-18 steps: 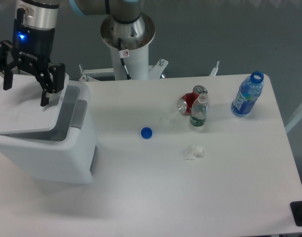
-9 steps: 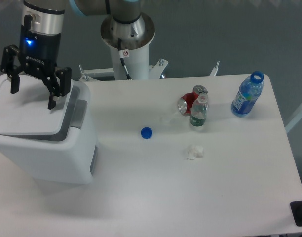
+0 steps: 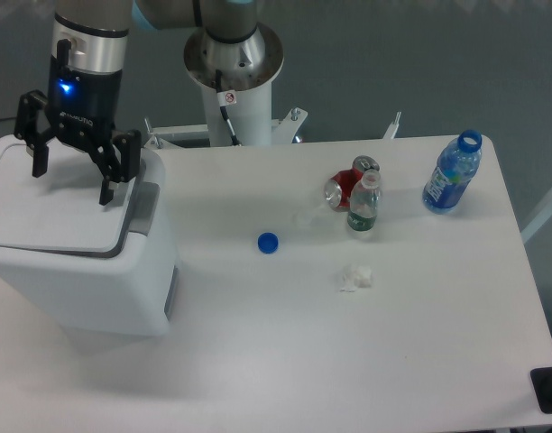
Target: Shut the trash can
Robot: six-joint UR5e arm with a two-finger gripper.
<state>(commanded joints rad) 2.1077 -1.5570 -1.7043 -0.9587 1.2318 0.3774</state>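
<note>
Gripper (image 3: 71,170) is held spread, nothing grasped, above the bin (image 3: 87,248) lid at desk (image 3: 348,343) left edge. Lid is seen lying nearly flat; closing is judged almost done, final seating left.

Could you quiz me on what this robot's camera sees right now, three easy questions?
1. True or false: the gripper above the trash can is holding something.
2. Which lies nearest the blue bottle cap? A) the blue bottle B) the crumpled tissue C) the trash can's lid
3. Fill in: the red can lies beside the small clear ____.

Key
1. False: its fingers are spread, with nothing between them.
2. B
3. bottle
</note>
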